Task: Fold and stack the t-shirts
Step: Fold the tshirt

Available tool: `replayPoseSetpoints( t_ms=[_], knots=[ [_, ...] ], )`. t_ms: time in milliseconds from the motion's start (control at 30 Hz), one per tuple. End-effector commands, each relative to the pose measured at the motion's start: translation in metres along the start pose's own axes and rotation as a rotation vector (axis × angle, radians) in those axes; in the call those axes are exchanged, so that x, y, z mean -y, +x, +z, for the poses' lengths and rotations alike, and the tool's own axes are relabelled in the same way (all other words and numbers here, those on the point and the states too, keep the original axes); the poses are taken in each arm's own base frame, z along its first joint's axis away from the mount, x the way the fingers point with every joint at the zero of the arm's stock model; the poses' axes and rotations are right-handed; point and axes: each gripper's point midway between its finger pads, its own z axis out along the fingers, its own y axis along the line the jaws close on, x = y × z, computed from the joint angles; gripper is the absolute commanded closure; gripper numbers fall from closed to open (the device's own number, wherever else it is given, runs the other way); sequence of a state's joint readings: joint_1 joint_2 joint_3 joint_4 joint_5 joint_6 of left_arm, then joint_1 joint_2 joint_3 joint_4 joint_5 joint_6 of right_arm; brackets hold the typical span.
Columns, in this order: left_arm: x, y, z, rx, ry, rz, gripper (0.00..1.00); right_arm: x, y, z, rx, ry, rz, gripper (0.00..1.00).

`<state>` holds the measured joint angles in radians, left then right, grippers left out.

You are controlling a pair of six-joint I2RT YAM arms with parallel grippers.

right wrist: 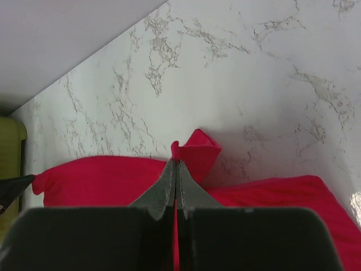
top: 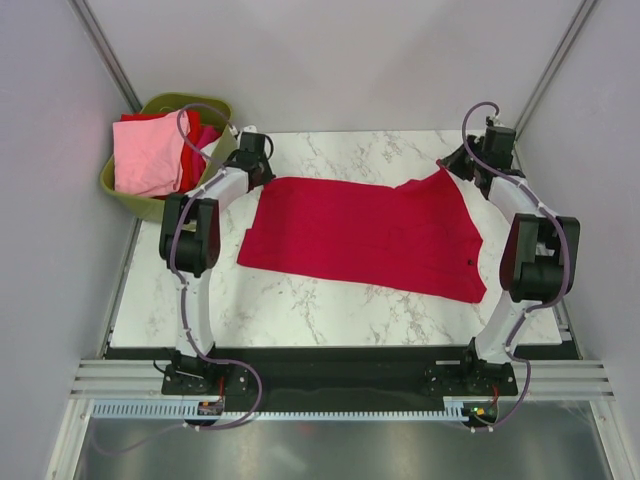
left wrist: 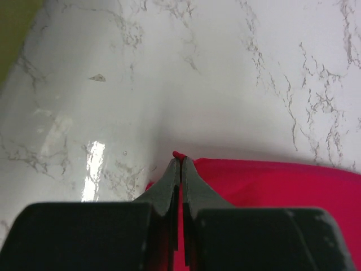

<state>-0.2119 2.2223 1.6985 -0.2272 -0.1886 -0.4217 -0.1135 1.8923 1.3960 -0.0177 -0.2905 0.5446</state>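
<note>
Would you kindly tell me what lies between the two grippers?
The crimson t-shirt spans the whole stretch, its far edge pinched at one end by the left gripper and at the other by the right gripper; the top view shows this.

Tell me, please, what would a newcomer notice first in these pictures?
A crimson red t-shirt lies spread across the middle of the marble table, with the left gripper and right gripper each shut on a far corner. At the far left, an olive-green basket holds a light pink shirt.
</note>
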Motion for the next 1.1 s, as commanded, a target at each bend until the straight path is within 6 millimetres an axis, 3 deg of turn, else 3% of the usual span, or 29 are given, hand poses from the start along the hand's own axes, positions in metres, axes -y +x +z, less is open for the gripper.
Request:
replayPoseSetpoints(
  t_ms=[0, 433, 633, 900, 1067],
  knots=[
    [0.005, -0.062, -0.034, 0.210, 0.012, -0.010, 0.98, -0.014, -0.009, -0.024, 0.033, -0.016, -0.050, 1.00],
    [-0.014, -0.062, -0.052, 0.271, 0.001, -0.045, 0.98, -0.025, -0.005, -0.085, 0.057, 0.008, -0.081, 1.00],
    [-0.017, -0.063, -0.062, 0.296, 0.014, -0.050, 0.98, -0.012, 0.020, -0.109, 0.044, 0.047, -0.084, 1.00],
    [-0.020, -0.062, -0.083, 0.354, 0.049, -0.056, 0.98, -0.005, 0.030, -0.140, 0.070, 0.094, -0.108, 1.00],
    [-0.016, -0.055, -0.085, 0.338, 0.080, -0.050, 0.98, 0.003, 0.041, -0.153, 0.076, 0.121, -0.111, 1.00]
  ],
)
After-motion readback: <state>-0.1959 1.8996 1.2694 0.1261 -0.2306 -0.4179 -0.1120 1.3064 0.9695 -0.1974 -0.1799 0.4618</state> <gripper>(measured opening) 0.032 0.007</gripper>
